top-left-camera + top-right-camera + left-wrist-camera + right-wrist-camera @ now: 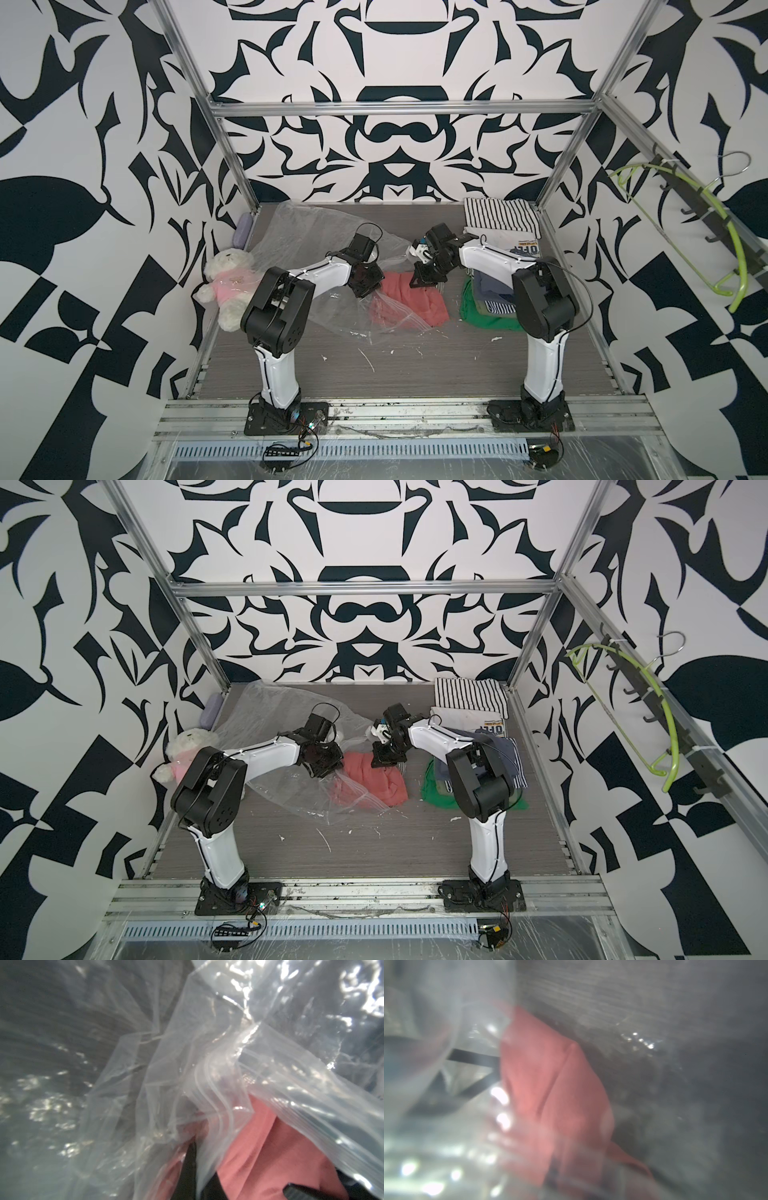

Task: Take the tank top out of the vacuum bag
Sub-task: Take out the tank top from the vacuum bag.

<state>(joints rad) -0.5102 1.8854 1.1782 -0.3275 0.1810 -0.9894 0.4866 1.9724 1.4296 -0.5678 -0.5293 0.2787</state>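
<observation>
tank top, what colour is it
The tank top is plain coral pink, clearest in a top view.

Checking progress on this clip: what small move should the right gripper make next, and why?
Probably open the right gripper to let go. It looks shut on the coral-pink fabric tank top, which lies partly out of the clear crinkly plastic vacuum bag, while the left gripper is shut on the bag near its zip edge.
</observation>
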